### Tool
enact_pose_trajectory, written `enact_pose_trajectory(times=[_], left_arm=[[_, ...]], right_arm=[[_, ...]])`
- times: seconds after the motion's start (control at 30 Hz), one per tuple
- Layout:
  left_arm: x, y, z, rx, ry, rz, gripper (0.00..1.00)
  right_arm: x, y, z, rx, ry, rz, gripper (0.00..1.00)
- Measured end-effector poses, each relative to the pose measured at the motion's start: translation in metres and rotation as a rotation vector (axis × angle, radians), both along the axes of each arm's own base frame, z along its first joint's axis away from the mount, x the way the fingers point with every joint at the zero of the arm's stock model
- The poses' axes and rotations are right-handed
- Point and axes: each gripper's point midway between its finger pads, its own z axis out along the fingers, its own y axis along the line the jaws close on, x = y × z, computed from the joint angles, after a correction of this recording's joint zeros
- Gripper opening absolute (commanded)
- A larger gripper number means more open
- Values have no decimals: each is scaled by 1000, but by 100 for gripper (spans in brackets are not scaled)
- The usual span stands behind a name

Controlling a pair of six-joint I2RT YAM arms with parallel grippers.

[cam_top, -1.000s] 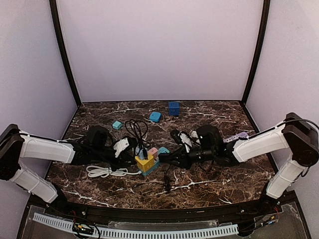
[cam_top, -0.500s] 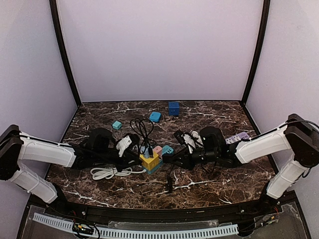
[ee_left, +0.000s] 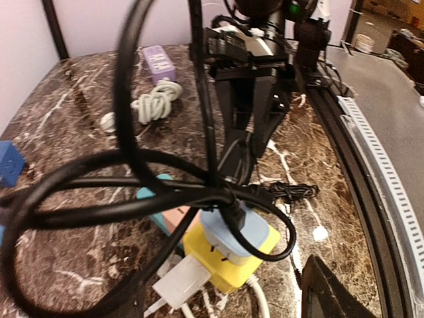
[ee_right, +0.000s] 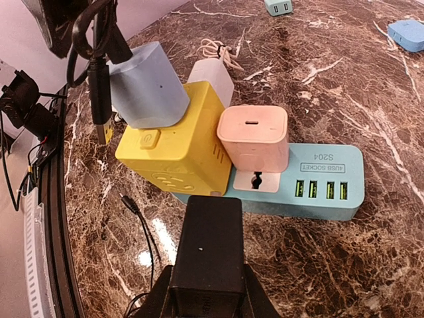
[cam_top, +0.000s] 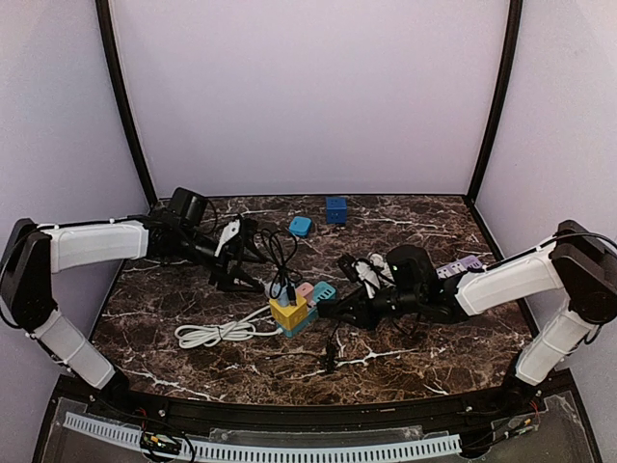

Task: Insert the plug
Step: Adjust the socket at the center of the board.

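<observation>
**Blue-grey plug looks seated; what remains is the black plug in the right gripper**

Blue-grey and blocky, the plug [ee_right: 146, 86] stands upright on top of the yellow cube [ee_right: 175, 142], with no gap showing under it in the right wrist view. The cube sits on one end of the teal power strip [ee_right: 311, 192], near the middle of the table [cam_top: 405, 357]. A pink charger [ee_right: 254, 137] is plugged into the strip just beside the cube, and a white plug [ee_right: 212, 79] shows behind it. A black cable [cam_top: 275, 249] rises in loops over the cube. One metal-tipped end hangs just beside the plug, and I cannot tell whether it is connected to anything.

The right gripper [ee_right: 205, 218] is low on the near side of the strip with its jaws slightly apart. It holds a black, block-shaped plug between its fingers. The left gripper [cam_top: 239, 273] hovers near the cable loops, apart from the cube. Both fingers show, one at each side of its own view, so the jaws appear spread with nothing between them.

Insertion of the black plug is still to be done. The next move would be to insert that plug. After that both arms should back away without snagging the cable loops, which could pull the plug or cube loose.
</observation>
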Motion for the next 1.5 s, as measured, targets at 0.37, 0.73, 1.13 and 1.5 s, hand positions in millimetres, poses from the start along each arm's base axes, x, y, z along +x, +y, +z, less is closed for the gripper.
enact_pose_trajectory(times=[0.37, 0.73, 1.13, 1.5], left_arm=[[0, -21, -21, 2, -2, -308, 74], [-16, -43, -37, -23, -30, -447, 55], [-18, -54, -38, -40, -91, -478, 31], [-25, -55, -41, -60, -186, -488, 1]], right_arm=[[9, -10, 5, -6, -7, -17, 0], [14, -11, 9, -9, -7, -9, 0], [11, -10, 4, -11, 15, 4, 0], [11, -10, 4, -11, 21, 1, 0]])
